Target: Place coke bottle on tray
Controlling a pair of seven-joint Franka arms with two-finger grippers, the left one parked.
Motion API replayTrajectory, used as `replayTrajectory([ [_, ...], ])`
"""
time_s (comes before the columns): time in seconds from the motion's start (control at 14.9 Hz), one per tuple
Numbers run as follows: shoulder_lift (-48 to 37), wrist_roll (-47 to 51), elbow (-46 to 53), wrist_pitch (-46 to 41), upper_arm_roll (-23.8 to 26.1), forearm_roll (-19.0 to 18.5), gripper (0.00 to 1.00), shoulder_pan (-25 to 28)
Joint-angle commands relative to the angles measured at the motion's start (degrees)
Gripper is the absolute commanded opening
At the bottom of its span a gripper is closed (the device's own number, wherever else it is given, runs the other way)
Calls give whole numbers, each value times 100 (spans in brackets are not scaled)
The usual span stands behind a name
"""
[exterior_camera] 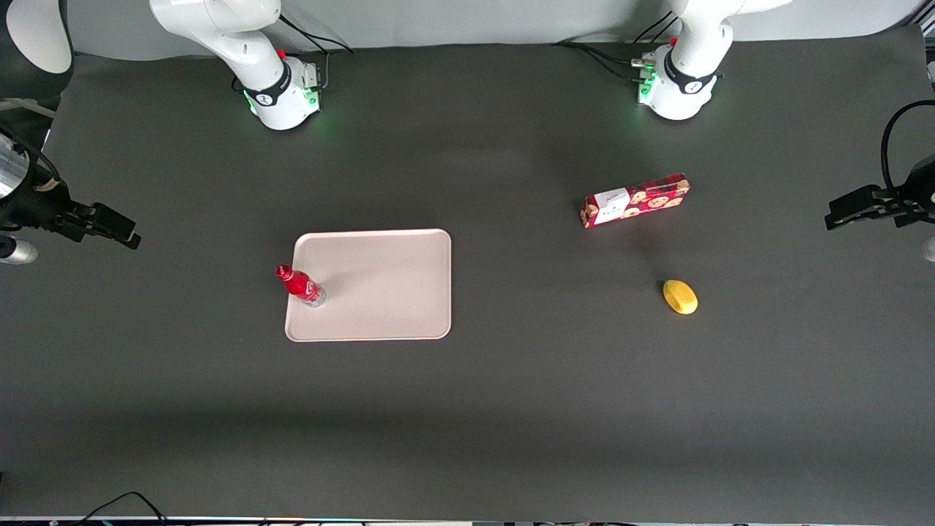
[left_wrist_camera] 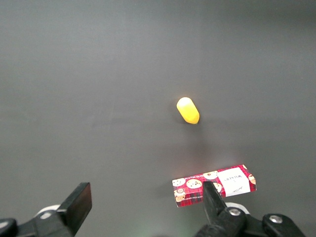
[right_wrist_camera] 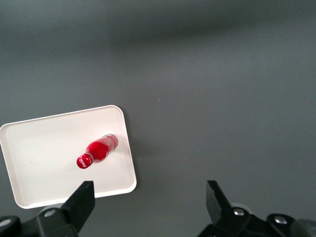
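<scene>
A: Pincer (right_wrist_camera: 148,202) state? Right arm's, wrist view.

B: Fingers (right_wrist_camera: 81,200) spread wide, nothing between them. It hangs high over the bare worktop (right_wrist_camera: 222,98), beside the tray's edge and apart from everything. In the front view it sits out at the working arm's end of the worktop, clear of the tray.

A: Coke bottle (exterior_camera: 301,285)?

B: Standing upright on the tray (exterior_camera: 394,292), base just inside the rim on the edge toward the working arm. Cap (right_wrist_camera: 84,161) looks tipped outward, but that's likely camera angle. No contact with the pincer.

A: So the step?

B: Placement looks done; what's left reads as retreat. To do it well: move up and away, no sweep across the tray, fingers kept apart so nothing clips the cap. The bottle is slim and tall near the rim, so a nudge could topple it off the edge.

A: Other items?

B: Red biscuit box (exterior_camera: 635,200) and a yellow object (exterior_camera: 680,296), both toward the parked arm's end, well apart from the tray. Irrelevant.
</scene>
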Motion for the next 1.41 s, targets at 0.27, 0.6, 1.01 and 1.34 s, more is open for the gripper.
replayTrajectory([
  [0.27,119,-143,212,-70,147,487,100,-222],
  [0.6,119,-187,203,-79,358,478,100,-284],
  [1.01,137,-187,203,-79,341,251,100,-302],
  [1.34,137,-187,203,-113,332,39,100,-337],
])
